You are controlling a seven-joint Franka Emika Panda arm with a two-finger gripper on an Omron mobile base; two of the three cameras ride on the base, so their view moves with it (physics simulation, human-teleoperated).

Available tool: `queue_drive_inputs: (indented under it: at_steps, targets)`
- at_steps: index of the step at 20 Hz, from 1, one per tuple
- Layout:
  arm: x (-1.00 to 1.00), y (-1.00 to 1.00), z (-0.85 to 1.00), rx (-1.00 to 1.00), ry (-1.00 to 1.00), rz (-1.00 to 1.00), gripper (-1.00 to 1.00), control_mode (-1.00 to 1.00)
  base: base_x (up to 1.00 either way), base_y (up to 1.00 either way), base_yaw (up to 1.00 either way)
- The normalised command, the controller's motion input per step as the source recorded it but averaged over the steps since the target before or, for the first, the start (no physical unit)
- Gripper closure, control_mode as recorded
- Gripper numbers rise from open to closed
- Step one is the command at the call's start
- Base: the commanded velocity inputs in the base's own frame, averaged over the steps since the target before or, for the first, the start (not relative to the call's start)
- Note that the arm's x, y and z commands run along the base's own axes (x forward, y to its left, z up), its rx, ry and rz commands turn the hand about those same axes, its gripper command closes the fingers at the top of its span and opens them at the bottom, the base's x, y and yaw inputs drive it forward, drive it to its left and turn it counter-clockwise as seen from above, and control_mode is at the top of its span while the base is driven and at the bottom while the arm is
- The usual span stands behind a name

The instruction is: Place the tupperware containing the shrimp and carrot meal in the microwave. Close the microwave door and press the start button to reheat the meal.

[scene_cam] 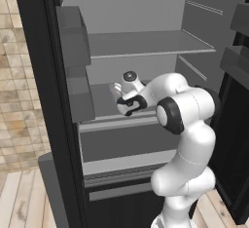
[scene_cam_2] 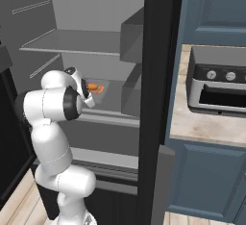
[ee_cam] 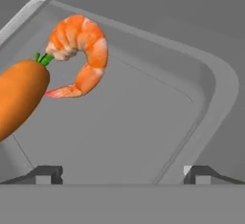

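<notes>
Fingertips (ee_cam: 48, 174) spread wide over the tupperware (ee_cam: 217, 94) rim, gripper (ee_cam: 122, 175) released, poised to grab it; shrimp (ee_cam: 81, 50) and carrot (ee_cam: 19, 98) sit toward its far corner.

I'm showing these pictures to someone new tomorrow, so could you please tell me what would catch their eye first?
Probably the white arm reaching into an open fridge, its claw low over the tupperware on a middle shelf. In the hand view, a curled orange shrimp and a carrot lie inside the tray, bright against the grey. To the right, a toaster oven sits on a pale counter above blue cabinets.
</notes>
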Motion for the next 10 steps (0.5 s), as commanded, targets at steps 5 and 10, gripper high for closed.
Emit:
queue_drive_inputs:
  at_steps: [5, 10]
  targets:
    - [0.08, 0.0, -0.64, 0.0, 0.07, -0.12, 1.0, -1.0, 0.0, 0.0, 0.0]
    - [0.0, -0.01, -0.16, 0.0, 0.0, -0.03, 1.0, -1.0, 0.0, 0.0, 0.0]
